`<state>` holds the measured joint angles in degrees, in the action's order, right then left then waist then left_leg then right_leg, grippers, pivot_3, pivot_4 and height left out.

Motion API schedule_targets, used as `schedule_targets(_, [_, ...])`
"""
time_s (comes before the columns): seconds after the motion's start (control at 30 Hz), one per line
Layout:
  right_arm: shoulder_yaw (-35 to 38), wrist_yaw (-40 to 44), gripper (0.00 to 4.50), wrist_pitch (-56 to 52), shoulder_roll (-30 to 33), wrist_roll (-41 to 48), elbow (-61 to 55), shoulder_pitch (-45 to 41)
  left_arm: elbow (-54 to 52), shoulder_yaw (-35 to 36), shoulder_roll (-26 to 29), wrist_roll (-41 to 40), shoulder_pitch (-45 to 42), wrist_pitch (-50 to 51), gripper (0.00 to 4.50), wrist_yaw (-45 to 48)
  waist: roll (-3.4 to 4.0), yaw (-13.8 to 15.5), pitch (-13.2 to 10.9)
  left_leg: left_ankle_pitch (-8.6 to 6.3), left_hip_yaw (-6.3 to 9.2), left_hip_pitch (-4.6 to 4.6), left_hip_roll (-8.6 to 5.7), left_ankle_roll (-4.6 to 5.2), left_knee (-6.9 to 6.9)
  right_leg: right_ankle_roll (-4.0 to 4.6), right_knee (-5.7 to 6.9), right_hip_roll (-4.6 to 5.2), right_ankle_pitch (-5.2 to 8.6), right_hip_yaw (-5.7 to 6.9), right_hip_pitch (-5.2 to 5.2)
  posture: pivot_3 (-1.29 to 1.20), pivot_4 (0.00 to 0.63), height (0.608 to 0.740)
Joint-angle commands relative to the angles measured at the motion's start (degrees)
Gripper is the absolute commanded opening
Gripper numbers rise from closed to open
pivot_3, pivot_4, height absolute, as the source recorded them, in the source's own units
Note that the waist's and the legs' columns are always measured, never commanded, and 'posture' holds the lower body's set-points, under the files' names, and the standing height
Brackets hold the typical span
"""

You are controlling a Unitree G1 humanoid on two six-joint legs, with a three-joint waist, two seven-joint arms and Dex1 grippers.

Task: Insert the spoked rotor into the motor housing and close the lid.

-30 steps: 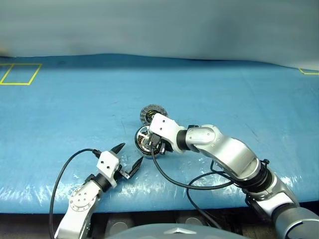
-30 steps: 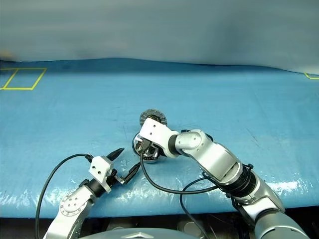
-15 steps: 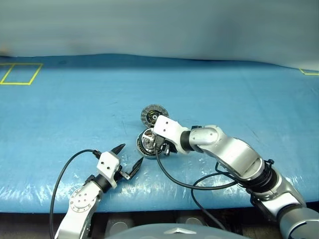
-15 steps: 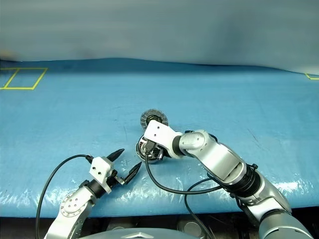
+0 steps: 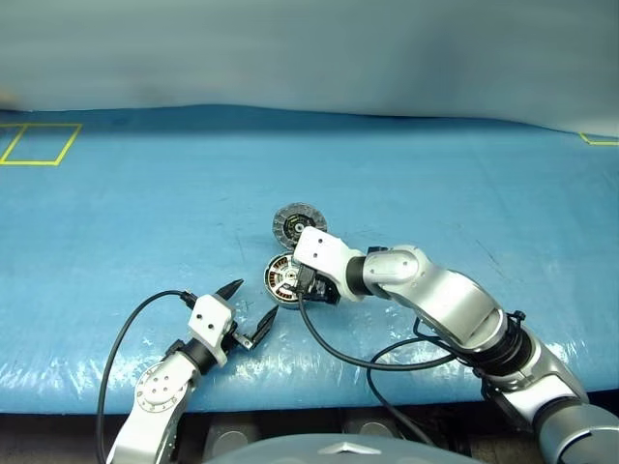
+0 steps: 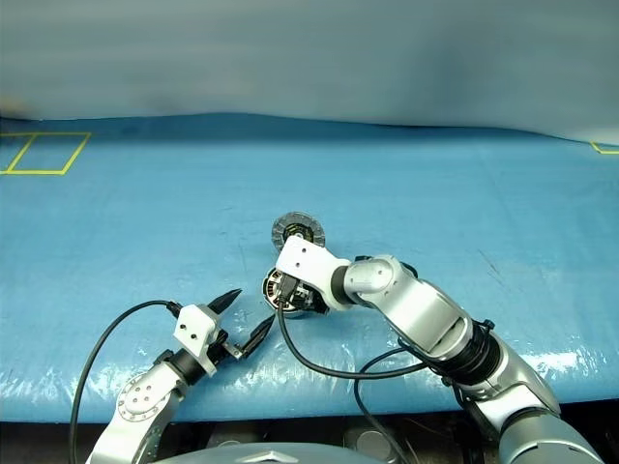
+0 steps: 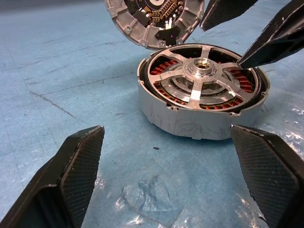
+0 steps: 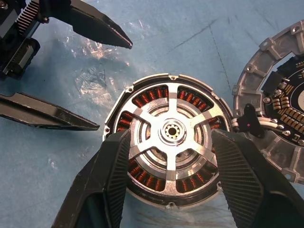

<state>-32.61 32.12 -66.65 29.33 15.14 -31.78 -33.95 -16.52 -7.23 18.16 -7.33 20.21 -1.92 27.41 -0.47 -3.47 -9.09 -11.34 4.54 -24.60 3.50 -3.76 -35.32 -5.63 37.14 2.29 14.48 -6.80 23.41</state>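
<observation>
**Now: rotor seated, lid left open**

The spoked rotor is seen seated in the motor housing, directly beneath the right gripper, whose 2 fingers are parted and hold nothing. Beyond it, the lid remains to be closed. The left gripper is spread wide nearby.

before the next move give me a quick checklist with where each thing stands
1. Spoked rotor seated in the motor housing: ok, it lies flat over the copper windings with its hub centred.
2. Right gripper clear of the rotor: ok, its fingers stand open above it on either side of the hub and grip nothing.
3. Lid ready to close: not ok yet, it lies open beside the housing, ribbed inner face up.
4. Path for the lid: not ok, the right gripper hangs over the housing where the lid must swing.
5. Left gripper out of the way: ok, open and short of the housing, touching nothing.
6. Hinge condition: cannot tell.
</observation>
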Motion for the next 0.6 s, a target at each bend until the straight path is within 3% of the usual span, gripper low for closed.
schedule_targets(0.03, [3.3,-0.2,2.85,-0.1,0.0,0.5,-2.4,-0.8,-2.6,-0.2,0.0,0.1,-0.1,-0.6,4.50,-0.2,0.00,0.0,0.0,0.00,0.00,0.00,0.00,0.00,0.00,0.00,0.01,0.00,0.00,0.00,0.00,0.00,0.150,0.740])
schedule_targets(0.17, [8.3,0.7,1.59,-1.1,0.4,2.8,-3.0,0.4,-2.4,0.0,-0.1,0.0,-0.2,-0.7,4.50,-0.2,0.00,0.0,0.0,0.00,0.00,0.00,0.00,0.00,-0.03,0.00,0.02,0.00,0.00,0.00,-0.01,0.00,0.150,0.740])
schedule_targets(0.33, [8.2,-2.2,0.02,-0.5,-3.9,2.5,-1.5,2.3,-2.1,-0.1,0.0,0.0,-0.5,-0.7,4.50,0.0,0.00,-0.2,0.0,0.00,-0.01,0.01,0.00,0.01,-0.01,0.00,0.05,-0.01,-0.01,0.00,0.00,0.00,0.150,0.740])
schedule_targets(0.6, [5.9,-5.9,0.02,4.1,-6.8,-1.1,4.7,6.4,-2.1,-0.1,0.1,0.0,-0.8,-0.7,4.50,0.0,0.00,-0.1,0.0,0.01,0.00,0.01,0.00,0.01,-0.14,-0.02,0.12,-0.01,-0.02,-0.01,-0.03,0.00,0.150,0.740])
